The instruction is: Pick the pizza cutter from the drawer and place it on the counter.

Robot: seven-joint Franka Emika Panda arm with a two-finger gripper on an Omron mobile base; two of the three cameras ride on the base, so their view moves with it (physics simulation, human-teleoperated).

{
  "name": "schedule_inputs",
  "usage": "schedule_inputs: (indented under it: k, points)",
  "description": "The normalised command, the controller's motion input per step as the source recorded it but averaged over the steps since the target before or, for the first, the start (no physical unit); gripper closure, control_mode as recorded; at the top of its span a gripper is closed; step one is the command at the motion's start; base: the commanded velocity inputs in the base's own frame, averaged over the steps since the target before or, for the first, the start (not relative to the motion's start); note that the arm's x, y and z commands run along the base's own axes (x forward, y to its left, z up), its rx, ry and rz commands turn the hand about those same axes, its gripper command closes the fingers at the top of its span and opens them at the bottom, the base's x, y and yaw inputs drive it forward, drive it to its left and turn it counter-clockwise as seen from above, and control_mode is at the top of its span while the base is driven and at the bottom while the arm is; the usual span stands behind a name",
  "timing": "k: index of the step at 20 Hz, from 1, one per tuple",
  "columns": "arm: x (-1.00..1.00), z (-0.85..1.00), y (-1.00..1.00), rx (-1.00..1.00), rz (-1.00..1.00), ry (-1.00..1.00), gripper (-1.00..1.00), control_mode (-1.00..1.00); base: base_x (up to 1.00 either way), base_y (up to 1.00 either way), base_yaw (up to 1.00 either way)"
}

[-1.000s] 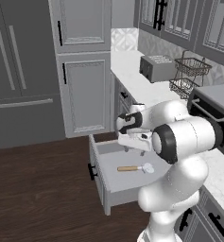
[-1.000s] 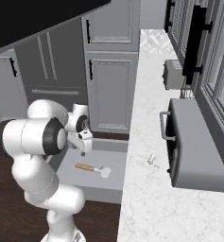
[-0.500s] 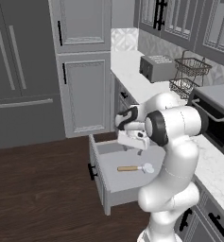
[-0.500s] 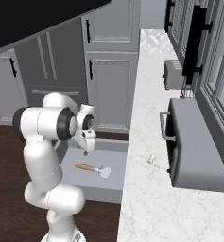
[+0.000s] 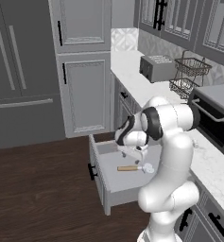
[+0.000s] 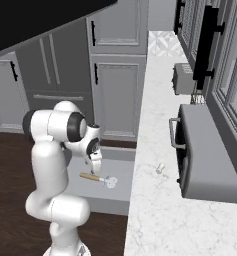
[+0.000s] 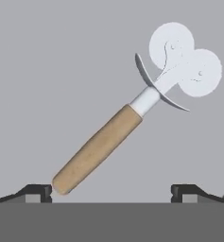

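Observation:
The pizza cutter (image 7: 97,149) lies flat on the floor of the open drawer (image 5: 112,177), its wooden handle toward the drawer front and its silver wheel (image 7: 184,56) toward the counter (image 5: 132,71). It also shows from both base cameras: pizza cutter (image 5: 132,168), pizza cutter (image 6: 92,177). My gripper (image 7: 111,191) hangs open just above the handle, pointing down into the drawer (image 6: 85,190). The handle's free end sits close beside the left fingertip (image 7: 38,191). Nothing is held. From the base views the gripper (image 5: 137,157) (image 6: 97,169) is right over the cutter.
On the counter (image 6: 155,140) stand a toaster (image 5: 156,67), a wire basket (image 5: 189,75) and a dark oven box (image 6: 205,155). A tiny white cylinder (image 6: 160,168) lies by the oven. Grey cabinet doors (image 5: 85,94) and a fridge (image 5: 19,71) lie beyond the drawer.
The hand has come down a little over the drawer toward the cutter, and the arm's elbow has swung round. The cutter has not moved.

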Motion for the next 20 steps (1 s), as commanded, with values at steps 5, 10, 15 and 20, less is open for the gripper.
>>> schedule_inputs:
  k: [5, 10, 15, 20]
  points:
    - [0.26, -0.38, 0.00, -0.02, -0.12, -0.08, -1.00, -1.00, 0.00, 0.00, 0.00]
    - [0.10, -0.30, 0.00, -0.04, -0.16, 0.00, -1.00, -1.00, 0.00, 0.00, 0.00]
    - [0.01, -0.38, 0.00, -0.01, -0.15, 0.00, -1.00, -1.00, 0.00, 0.00, 0.00]
    - [0.10, -0.50, 0.00, -0.02, -0.15, 0.00, -1.00, -1.00, 0.00, 0.00, 0.00]
